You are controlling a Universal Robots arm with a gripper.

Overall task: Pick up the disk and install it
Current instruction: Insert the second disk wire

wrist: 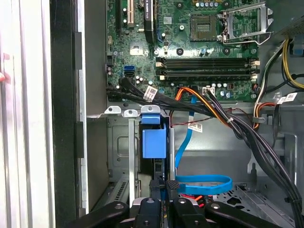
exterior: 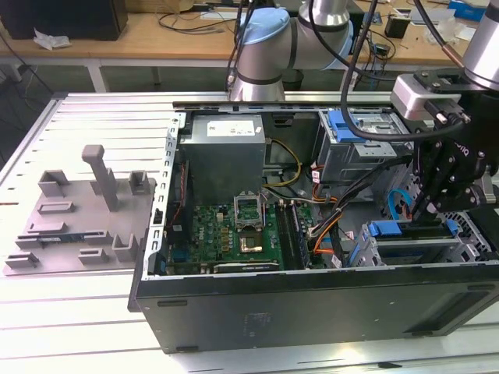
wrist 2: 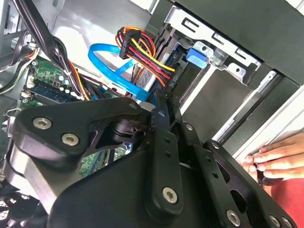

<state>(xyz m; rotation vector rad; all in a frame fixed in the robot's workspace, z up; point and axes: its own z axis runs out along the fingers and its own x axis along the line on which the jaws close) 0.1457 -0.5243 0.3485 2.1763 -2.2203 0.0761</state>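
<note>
Disk [wrist: 154, 142] sitting edge-on in drive bay, my pincer [wrist: 161, 187] clenching its end; blue cable [wrist: 202, 182] and black wire bundle [wrist: 237, 126] crowding alongside; person's hand [wrist 2: 275, 159] clear of case edge.

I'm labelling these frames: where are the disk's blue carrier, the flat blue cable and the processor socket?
disk's blue carrier [wrist: 154, 142], first wrist view, its front tab.
flat blue cable [wrist: 204, 183], first wrist view, mid-run.
processor socket [wrist: 203, 21], first wrist view, centre.

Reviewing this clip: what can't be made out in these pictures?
- The disk: in the first wrist view its blue frame shows in the bay; the rest is hidden by the bay's walls.
- End effector: whether open or shut.
- A person's hand: cut off by the second wrist view's edge.
</note>
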